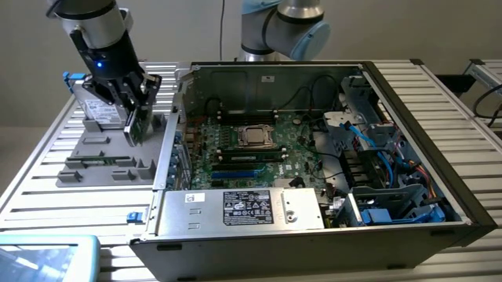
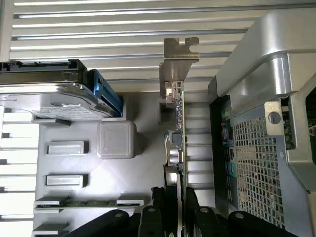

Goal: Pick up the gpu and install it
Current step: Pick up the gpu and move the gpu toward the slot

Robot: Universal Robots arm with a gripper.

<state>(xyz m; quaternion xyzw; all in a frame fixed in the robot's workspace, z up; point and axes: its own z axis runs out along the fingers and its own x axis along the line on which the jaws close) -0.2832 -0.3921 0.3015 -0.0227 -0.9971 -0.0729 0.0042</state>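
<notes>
The gpu (image 1: 136, 125) hangs upright and edge-down just above the grey parts tray (image 1: 94, 167), to the exterior view's left of the open computer case (image 1: 408, 176). My gripper (image 1: 129, 97) is shut on its upper edge. In the wrist view the gpu (image 2: 177, 128) appears edge-on, a thin card with a grey metal bracket (image 2: 180, 49) at its far end. My gripper (image 2: 174, 210) clamps it from both sides, a black finger (image 2: 157, 207) pressed against each face. The case's perforated rear wall (image 2: 254, 163) lies close beside the card.
A silver-grey drive with a white label (image 1: 98, 110) leans at the tray's back, and shows as the drive (image 2: 49, 101) in the wrist view. A green memory stick (image 2: 89, 203) lies in a tray slot. The motherboard (image 1: 243, 147) lies open inside the case, with a power supply (image 1: 243, 208) in front.
</notes>
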